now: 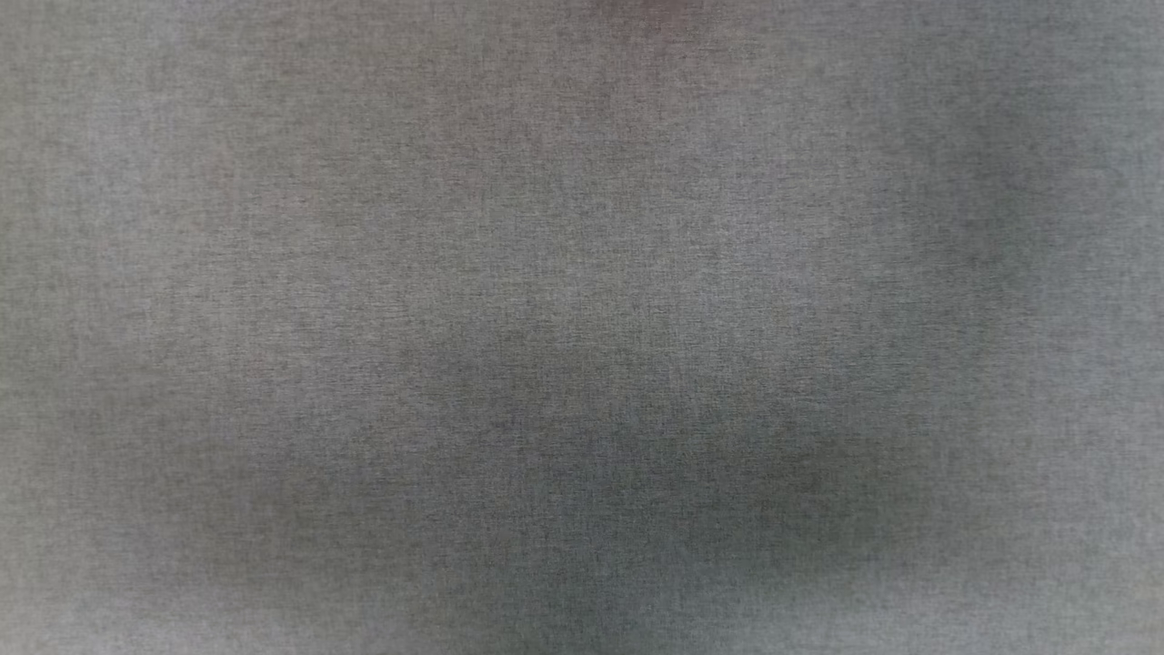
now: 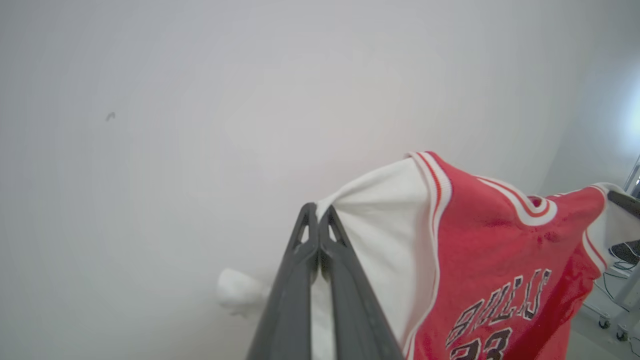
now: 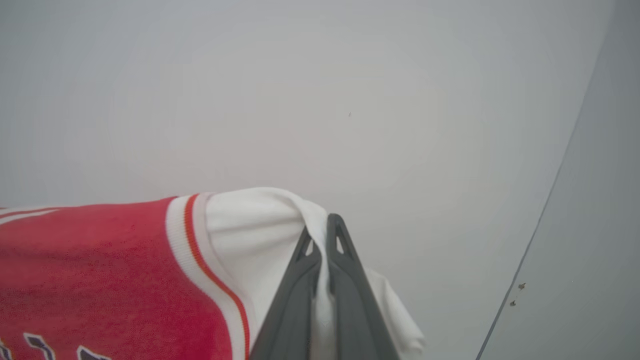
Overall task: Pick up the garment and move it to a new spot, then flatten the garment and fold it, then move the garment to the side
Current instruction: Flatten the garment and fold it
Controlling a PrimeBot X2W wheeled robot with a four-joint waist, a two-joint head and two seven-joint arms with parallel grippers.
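Left gripper (image 2: 318,210): dark fingers clenched tip to tip, with white sleeve (image 2: 390,225) cloth pinched between them. A small wad of the same white cloth sticks out past the fingers on the side away from the red body.

Right gripper (image 3: 321,227): same story. The fingers are clamped together on the other white sleeve (image 3: 250,225), and the cloth bunches into a fold over the tips and spills out below them.

The garment (image 2: 490,250) hangs in the air in front of the pale wall (image 2: 200,100), held by a sleeve at each end, with the red body slung between the two grippers. Nothing is under it in either wrist view.

- The front faces the left wrist camera: black white-edged "BULLS" lettering (image 2: 505,300) with the "23" (image 2: 480,347) below it, cut off by the frame edge.
- The striped collar (image 2: 530,207) sits at the top edge of the red body and sags a little.
- Red-and-white trim runs down each sleeve seam.
- The right wrist view gets the near part of the red body's front, with only the tops of the letters visible.

Against the wall:
- a small dark speck (image 2: 110,116), well away from the garment
- a wheeled stand with loose cables (image 2: 620,300) on the floor beyond the garment's far sleeve
- in the right wrist view, a thin seam line (image 3: 540,225) where the wall meets a greyer panel

Head view: blurred grey woven surface (image 1: 582,327) with soft dark patches and a faint reddish tint at the top edge. Can't tell what it is.
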